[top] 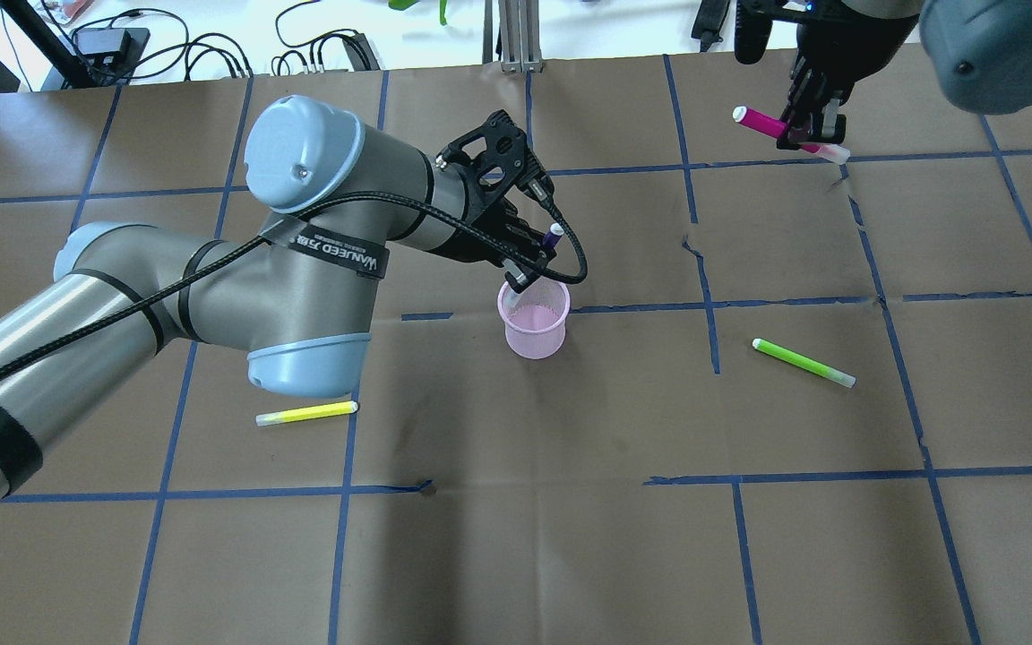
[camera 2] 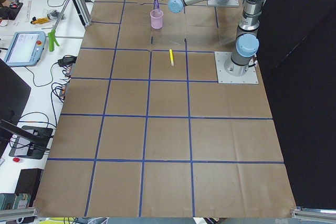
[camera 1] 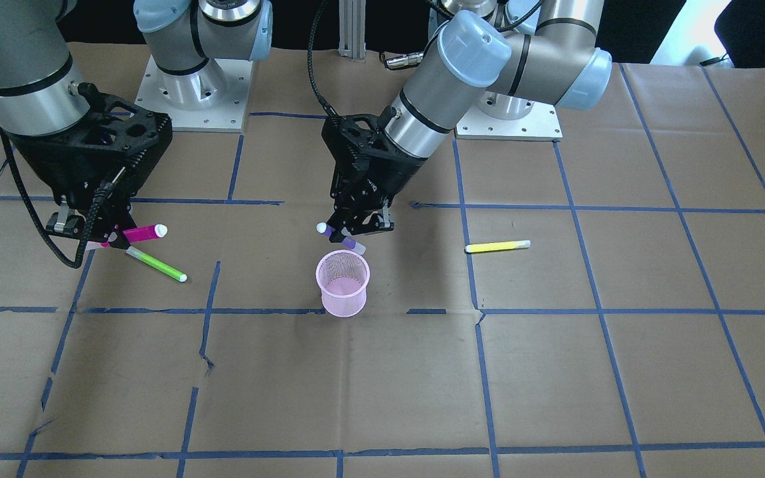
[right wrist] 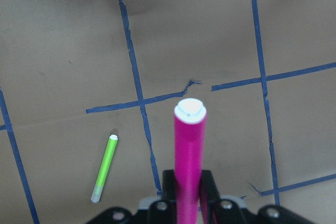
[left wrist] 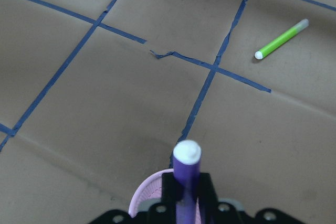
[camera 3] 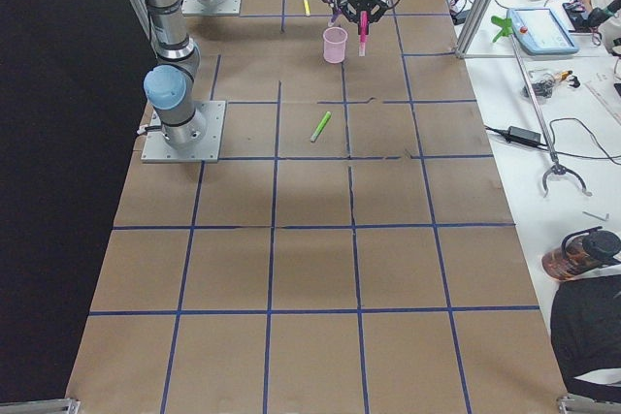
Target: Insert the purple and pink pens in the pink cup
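We count 0 of 2 pens inside the pink cup [camera 1: 342,282]. Our left hand [camera 1: 350,232] grips the purple pen [camera 1: 341,237], tilted just above the rim. Our right hand [camera 1: 111,239] clamps the pink pen [camera 1: 145,233], well apart from the cup.

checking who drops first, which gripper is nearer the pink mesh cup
Left. The left gripper, shut on the purple white-capped pen, hangs just above the rim of the pink mesh cup. The right gripper, shut on the pink white-capped pen, is far off sideways.
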Robot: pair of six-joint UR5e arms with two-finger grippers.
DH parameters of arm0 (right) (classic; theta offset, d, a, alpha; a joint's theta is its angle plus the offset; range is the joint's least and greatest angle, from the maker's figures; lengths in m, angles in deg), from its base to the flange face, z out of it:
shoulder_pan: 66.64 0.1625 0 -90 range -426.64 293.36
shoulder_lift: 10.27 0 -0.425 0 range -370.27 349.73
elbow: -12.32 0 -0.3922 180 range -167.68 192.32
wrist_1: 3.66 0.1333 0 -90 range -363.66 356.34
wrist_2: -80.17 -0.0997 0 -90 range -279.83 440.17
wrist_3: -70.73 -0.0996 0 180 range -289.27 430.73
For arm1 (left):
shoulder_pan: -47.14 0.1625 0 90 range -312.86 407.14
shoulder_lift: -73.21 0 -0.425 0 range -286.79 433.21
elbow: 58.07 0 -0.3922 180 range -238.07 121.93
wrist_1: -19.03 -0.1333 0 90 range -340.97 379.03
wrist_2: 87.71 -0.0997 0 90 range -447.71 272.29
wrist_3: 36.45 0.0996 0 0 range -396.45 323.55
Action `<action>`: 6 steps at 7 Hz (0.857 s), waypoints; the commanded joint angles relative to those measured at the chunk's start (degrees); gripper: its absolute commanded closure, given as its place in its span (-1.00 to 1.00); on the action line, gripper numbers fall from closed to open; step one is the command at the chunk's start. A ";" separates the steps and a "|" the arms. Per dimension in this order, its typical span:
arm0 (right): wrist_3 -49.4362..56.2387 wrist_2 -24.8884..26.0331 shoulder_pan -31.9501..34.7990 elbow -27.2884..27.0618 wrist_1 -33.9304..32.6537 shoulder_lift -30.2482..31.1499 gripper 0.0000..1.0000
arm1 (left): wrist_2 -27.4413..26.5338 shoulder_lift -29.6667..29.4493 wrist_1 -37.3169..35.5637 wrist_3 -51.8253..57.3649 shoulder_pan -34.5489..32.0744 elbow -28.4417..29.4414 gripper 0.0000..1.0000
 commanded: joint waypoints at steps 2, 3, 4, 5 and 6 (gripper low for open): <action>0.06 0.00 0.09 0.01 -0.05 0.00 0.96 | -0.23 -5.10 -5.21 0.05 -0.49 0.03 1.00; 0.06 0.00 0.01 0.01 -0.05 -0.08 0.95 | -0.32 -5.99 -6.45 0.05 -1.10 0.12 1.00; 0.06 -0.17 0.00 -0.08 0.04 0.00 0.96 | -0.58 -6.18 -6.46 -0.21 -1.19 -0.06 0.96; 0.76 -0.18 0.09 -0.52 0.39 0.44 1.00 | -0.67 -6.18 -6.46 -0.99 -1.19 -0.14 0.83; 3.03 -0.09 0.18 -0.70 0.57 0.71 1.00 | -0.84 -6.26 -6.46 -1.00 -1.19 -0.15 0.01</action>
